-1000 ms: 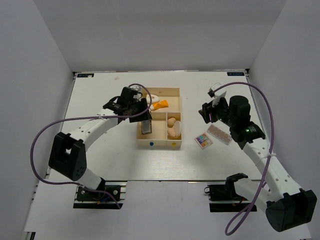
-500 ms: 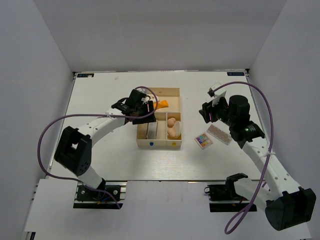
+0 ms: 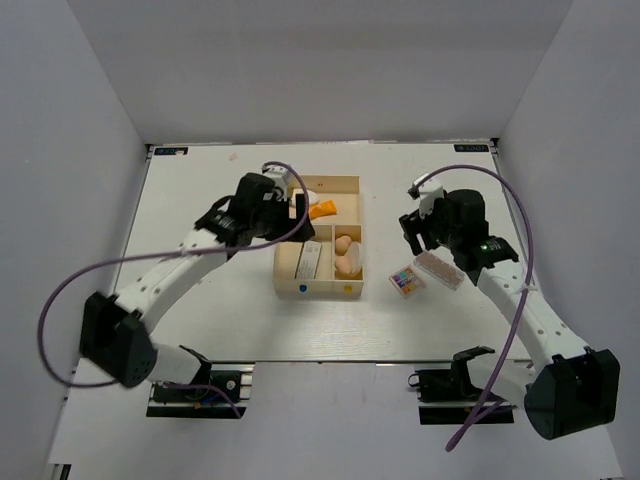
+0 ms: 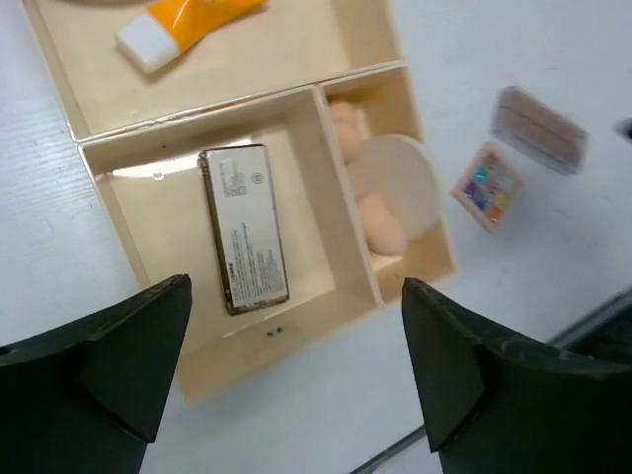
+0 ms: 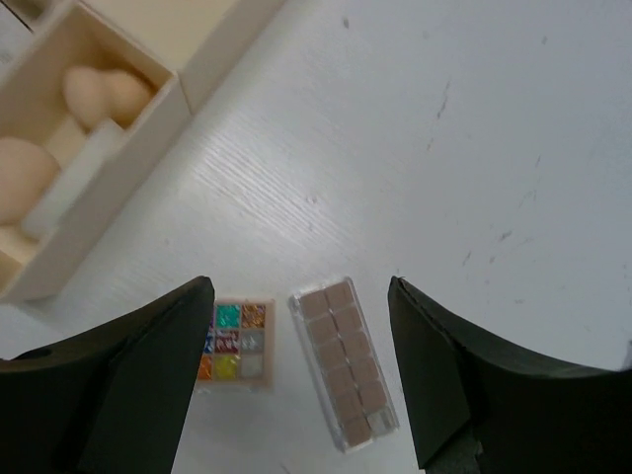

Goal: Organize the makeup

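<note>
The grey flat rectangular palette (image 4: 245, 227) has left the left gripper (image 4: 291, 346), which has drawn back, jaws spread and empty. The palette lies flat in the pale wooden box's (image 4: 331, 188) near-left compartment, its printed label showing most clearly from the left wrist. The right gripper (image 5: 298, 296), now wider and empty, hangs over the multicoloured palette (image 5: 235, 341) and the brown-pan palette (image 5: 346, 365).

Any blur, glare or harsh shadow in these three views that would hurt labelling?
Top external: even light, soft shadows, nothing blown out. Left wrist: slightly soft overall, brown palette blurred, a glare strip inside the wooden box. Right wrist: grain of the table and multicoloured palette soft with motion blur; the right tool's fingers dark and featureless.
</note>
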Robot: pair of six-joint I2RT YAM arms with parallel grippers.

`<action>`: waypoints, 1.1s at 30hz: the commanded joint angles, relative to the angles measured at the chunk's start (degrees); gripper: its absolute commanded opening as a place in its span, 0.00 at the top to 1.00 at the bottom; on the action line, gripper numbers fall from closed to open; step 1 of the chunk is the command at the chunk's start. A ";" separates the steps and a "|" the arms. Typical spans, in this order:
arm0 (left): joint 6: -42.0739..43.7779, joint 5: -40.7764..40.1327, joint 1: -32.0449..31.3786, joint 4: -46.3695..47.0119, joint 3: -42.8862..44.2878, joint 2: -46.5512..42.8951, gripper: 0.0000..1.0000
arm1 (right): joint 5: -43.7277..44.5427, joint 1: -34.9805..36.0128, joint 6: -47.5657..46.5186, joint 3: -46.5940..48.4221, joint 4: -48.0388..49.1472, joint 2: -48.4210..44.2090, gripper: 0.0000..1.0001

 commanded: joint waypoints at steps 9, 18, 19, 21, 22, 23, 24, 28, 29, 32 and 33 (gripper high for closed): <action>11.95 6.69 0.02 8.05 -14.91 -26.29 0.02 | 3.67 -6.46 -14.29 0.80 -11.63 14.33 0.26; 11.59 9.51 0.02 9.99 -18.07 -32.80 0.02 | 3.58 -9.19 -19.93 -0.61 -10.84 22.58 0.28; 11.51 9.51 0.02 10.16 -18.24 -32.97 0.02 | 3.41 -9.54 -20.54 -0.78 -10.67 23.46 0.29; 11.51 9.77 0.02 10.34 -18.51 -33.06 0.02 | 3.05 -9.72 -21.16 -0.87 -10.23 25.58 0.30; 11.59 9.77 0.02 10.25 -18.51 -32.98 0.02 | 3.14 -9.81 -21.25 -1.05 -9.79 26.63 0.30; 11.51 10.03 0.02 10.25 -18.51 -32.80 0.02 | 3.40 -9.98 -21.25 -1.22 -8.57 26.90 0.30; 11.51 10.21 0.02 10.34 -18.51 -32.63 0.02 | 4.19 -9.90 -21.25 -1.31 -7.95 27.34 0.30; 11.51 10.47 0.02 10.43 -18.60 -32.36 0.02 | 5.08 -10.25 -21.69 -0.87 -6.97 30.32 0.30; 11.59 10.39 0.02 10.34 -18.60 -32.36 0.02 | 4.99 -10.60 -22.12 -0.70 -6.97 30.85 0.30; 11.51 10.30 0.02 10.34 -18.68 -32.19 0.02 | 4.20 -10.95 -23.18 -0.17 -7.67 32.52 0.32; 11.51 10.30 0.02 10.43 -18.68 -32.10 0.02 | 3.15 -11.39 -23.44 0.00 -8.55 32.96 0.32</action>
